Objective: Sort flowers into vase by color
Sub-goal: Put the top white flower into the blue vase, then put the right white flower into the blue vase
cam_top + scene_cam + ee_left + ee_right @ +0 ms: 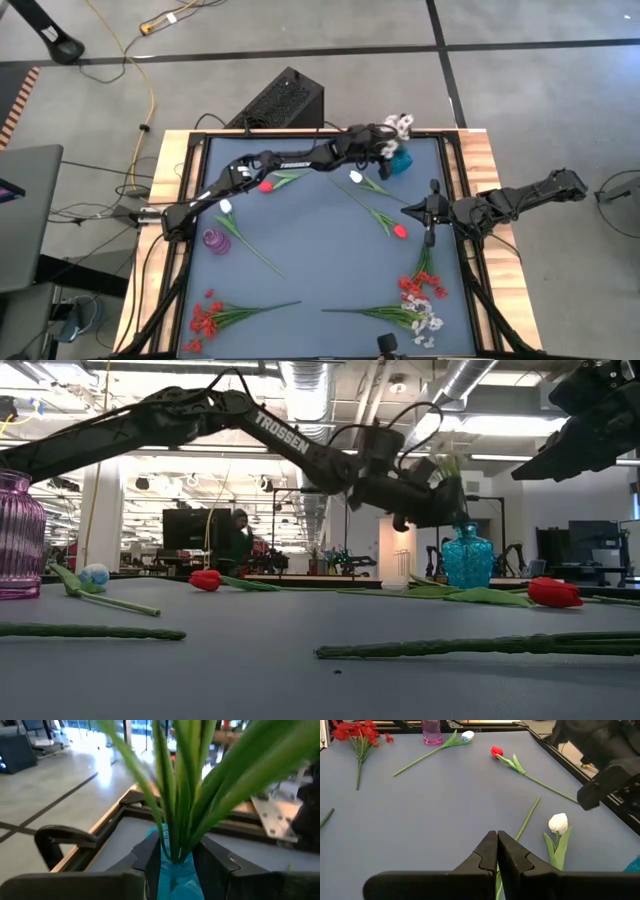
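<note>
My left gripper [177, 852] reaches across to the table's far right corner and is shut on a bunch of white blossoms [401, 125] with long green leaves, right above the blue vase [401, 163]. My right gripper [497, 836] hangs shut over the table's right side [406, 208], above a green stem [526, 822], and holds nothing. Flat on the mat lie two red tulips [266, 186] [400, 231], two white tulips [226, 207] [355, 177], two red clusters [205, 318] [415, 288] and a white cluster [428, 322]. A purple vase [215, 240] stands at the left. My left gripper pinches the bunch's green stems [175, 840] between its two fingers [150, 860], just above the blue vase's mouth [175, 870]. The leaves fan out beyond the fingers, with the blossoms on the far side. The stems' lower ends run down into the vase mouth.
The left arm [300, 163] spans the far part of the table from left to right. A raised frame [455, 180] borders the mat. A black box [285, 100] sits beyond the far edge. The mat's middle [320, 250] holds only thin stems.
</note>
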Tool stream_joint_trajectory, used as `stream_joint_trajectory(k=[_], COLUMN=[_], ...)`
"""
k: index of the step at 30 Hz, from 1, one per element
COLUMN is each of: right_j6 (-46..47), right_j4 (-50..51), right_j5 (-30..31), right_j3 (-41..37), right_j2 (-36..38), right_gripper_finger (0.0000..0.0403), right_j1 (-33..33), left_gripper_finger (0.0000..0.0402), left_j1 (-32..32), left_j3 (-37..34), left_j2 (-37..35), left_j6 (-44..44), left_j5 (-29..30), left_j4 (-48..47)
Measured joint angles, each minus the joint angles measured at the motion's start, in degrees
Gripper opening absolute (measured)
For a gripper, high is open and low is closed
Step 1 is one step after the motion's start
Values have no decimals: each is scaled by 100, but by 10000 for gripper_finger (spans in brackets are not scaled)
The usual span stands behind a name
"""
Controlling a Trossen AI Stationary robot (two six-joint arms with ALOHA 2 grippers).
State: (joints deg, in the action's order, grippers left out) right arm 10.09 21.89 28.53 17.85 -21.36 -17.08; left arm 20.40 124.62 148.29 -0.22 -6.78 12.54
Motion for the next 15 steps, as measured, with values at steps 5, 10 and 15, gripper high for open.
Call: stream_joint_trajectory(k=[5, 10, 15], right_j6=[-3, -2, -2], right_j4=[-2, -4, -34], right_j5=[-1, -1, 0], right_j3=[0, 0, 0], right_j2=[0, 1, 2], right_gripper_finger=[38, 38, 38], right_j1=[0, 0, 0], left_gripper_finger=[96, 96, 96], left_j1=[-4, -4, -4], left_j3=[-3, -9, 50], left_j2=[-258, -390, -394], left_j6=[397, 558, 582], left_j5=[129, 153, 154], left_j4=[-704, -812, -790])
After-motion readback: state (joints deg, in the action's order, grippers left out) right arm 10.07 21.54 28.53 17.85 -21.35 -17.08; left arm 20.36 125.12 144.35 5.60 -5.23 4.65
